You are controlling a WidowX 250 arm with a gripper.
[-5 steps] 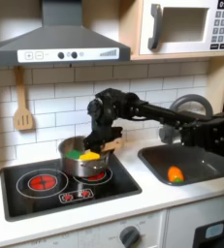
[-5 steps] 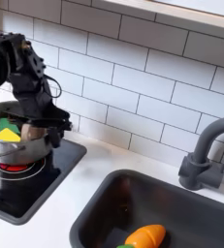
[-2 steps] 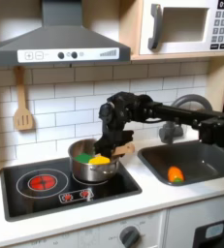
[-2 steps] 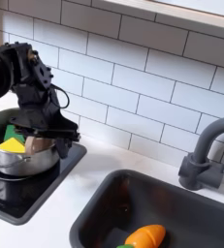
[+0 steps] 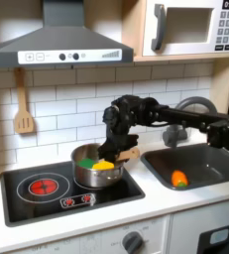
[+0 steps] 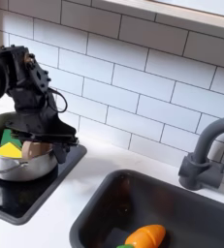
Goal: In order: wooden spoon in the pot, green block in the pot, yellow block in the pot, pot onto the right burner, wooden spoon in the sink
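Observation:
The shiny steel pot stands on the right side of the black cooktop, covering the right burner. Inside it lie the green block and the yellow block. A light-brown end of the wooden spoon shows at the pot's right rim. My gripper reaches down from the right and is partly open at that rim, beside the spoon end. Whether the pot rests on the glass or hangs just above it, I cannot tell.
The left burner glows red and is bare. To the right lies the dark sink with an orange toy in it and a grey faucet. A wooden spatula hangs on the tiled wall.
The pot has travelled to the right in the first exterior view, along with my gripper, from over the middle of the cooktop to its right side. The blocks rode along inside.

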